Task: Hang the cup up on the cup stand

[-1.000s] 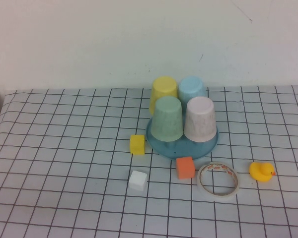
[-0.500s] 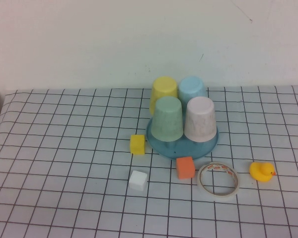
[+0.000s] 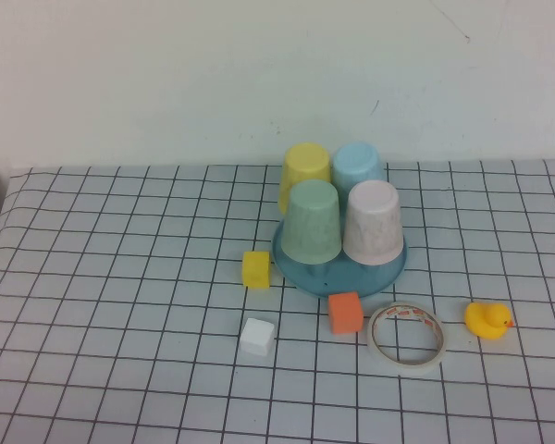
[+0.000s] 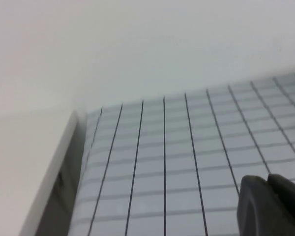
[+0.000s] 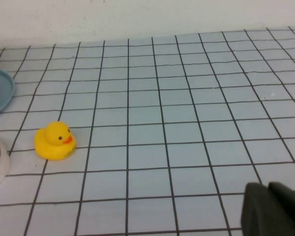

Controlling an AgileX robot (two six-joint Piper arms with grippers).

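The pale pink cup [image 3: 372,223] stands upside down on the front right of the blue cup stand [image 3: 340,270]. A mint-green cup [image 3: 312,220], a yellow cup [image 3: 304,175] and a light blue cup [image 3: 357,167] sit inverted on the same stand; its pegs are hidden under them. Neither arm shows in the high view. My left gripper [image 4: 268,181] is shut and empty above the checked cloth near the table's left edge. My right gripper [image 5: 268,188] is shut and empty over the cloth, right of the duck. A bit of the stand's rim [image 5: 0,93] shows in the right wrist view.
In front of the stand lie a yellow block [image 3: 255,269], a white block [image 3: 256,336], an orange block [image 3: 345,313], a tape ring [image 3: 406,336] and a yellow rubber duck [image 3: 487,320], also in the right wrist view [image 5: 54,141]. A white wall rises behind.
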